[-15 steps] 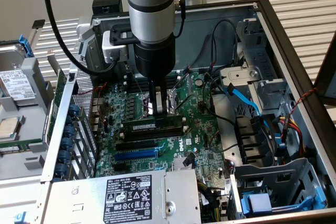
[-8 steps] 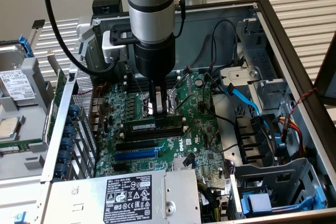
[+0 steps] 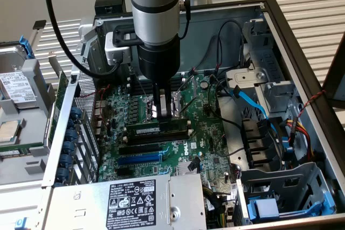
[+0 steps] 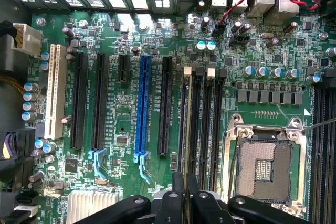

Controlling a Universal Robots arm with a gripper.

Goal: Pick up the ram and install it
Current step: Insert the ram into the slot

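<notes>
Pincer (image 3: 164, 116) nearly closed, pinching the ram (image 3: 148, 130), which stands on edge at the black memory slots (image 4: 205, 124).

arm (image 3: 156, 20) straight down into open computer case (image 3: 294, 33) | gripper (image 3: 164, 115) pinched on top edge of ram (image 3: 144, 130) | ram level, lengthwise over black slots (image 3: 156, 143) on green board (image 3: 207, 133) | blue slot (image 3: 139, 159) near, toward power supply (image 3: 132, 200)

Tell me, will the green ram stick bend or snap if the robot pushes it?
Probably stiff: the ram is a flat board, standing straight on its thin edge. Likely light, being so thin. It might tip sideways or crack if pushed crooked, so the gripper pinching its flat sides helps.
</notes>
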